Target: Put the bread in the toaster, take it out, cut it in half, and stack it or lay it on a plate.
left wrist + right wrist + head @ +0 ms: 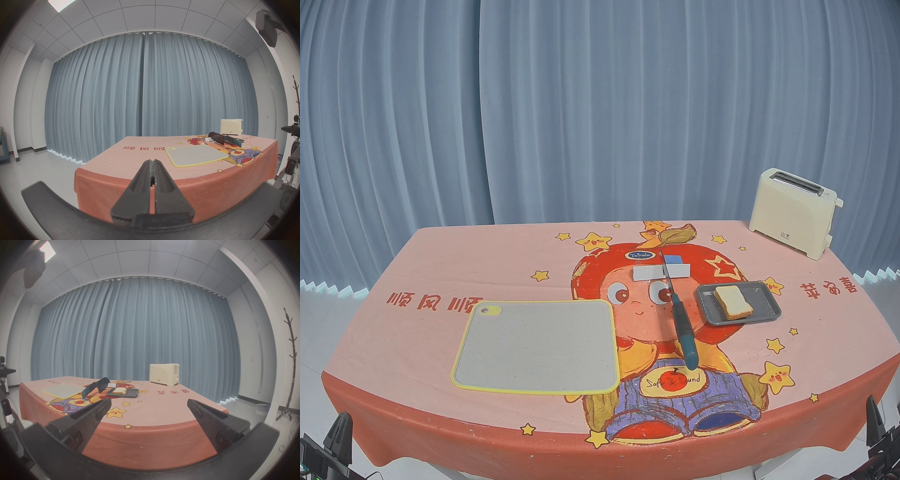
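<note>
bread slice (732, 301): lies flat on the grey tray (765, 310), right of centre on the pink cartoon tablecloth (456, 262). cutting board (536, 347): sits front left. toaster (794, 212): stands at the far right corner. knife (679, 312): rests between board and tray, blade across a white block (647, 272). left gripper (152, 165): pressed closed, empty. right gripper (148, 402): spread wide, empty.

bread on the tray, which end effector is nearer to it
Right. The right end effector is off the edge of the table nearest the bread; the left end effector is beyond the cutting board.
</note>
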Controlling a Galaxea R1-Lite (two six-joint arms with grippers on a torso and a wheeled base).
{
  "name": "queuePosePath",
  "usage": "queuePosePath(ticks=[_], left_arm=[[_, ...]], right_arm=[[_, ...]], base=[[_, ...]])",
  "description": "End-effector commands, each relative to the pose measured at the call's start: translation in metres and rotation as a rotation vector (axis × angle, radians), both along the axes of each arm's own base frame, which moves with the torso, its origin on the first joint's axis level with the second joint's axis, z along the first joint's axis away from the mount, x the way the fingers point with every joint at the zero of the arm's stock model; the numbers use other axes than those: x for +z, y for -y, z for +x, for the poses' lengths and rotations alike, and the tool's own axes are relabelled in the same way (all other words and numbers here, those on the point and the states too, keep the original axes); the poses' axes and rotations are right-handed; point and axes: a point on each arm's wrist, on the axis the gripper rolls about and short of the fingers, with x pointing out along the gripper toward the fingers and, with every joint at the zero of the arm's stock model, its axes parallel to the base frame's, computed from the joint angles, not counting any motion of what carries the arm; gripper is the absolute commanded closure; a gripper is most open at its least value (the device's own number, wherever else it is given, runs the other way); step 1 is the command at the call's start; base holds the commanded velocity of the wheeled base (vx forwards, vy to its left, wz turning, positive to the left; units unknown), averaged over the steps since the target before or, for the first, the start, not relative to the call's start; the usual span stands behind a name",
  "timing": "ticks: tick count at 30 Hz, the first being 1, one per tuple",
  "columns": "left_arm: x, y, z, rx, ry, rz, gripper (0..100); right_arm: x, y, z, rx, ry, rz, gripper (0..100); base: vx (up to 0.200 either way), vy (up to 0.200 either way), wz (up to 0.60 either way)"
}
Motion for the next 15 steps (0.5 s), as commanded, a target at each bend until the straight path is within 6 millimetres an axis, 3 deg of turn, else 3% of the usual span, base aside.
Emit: queuePosePath(ticks=[1,6,15], left_arm=[[-0.0050,0.0000,0.0010,0.000,-0.014,0.000,100],[-0.0050,0.0000,0.0009,0.000,-0.012,0.001,100],[-0.0050,0.0000,0.0010,0.000,-0.014,0.000,100]], right_arm=[[-0.0009,0.0007,-0.0013,-0.031,0.021,0.023,0],[-0.0014,0.0031,-0.0014,-0.137,0.025,0.050,0],[-0.0013,0.0013,-0.0012,-0.055,0.020,0.029,0]], base=[[0.000,0.000,0.00],[0.000,0.000,0.00],[0.000,0.000,0.00]])
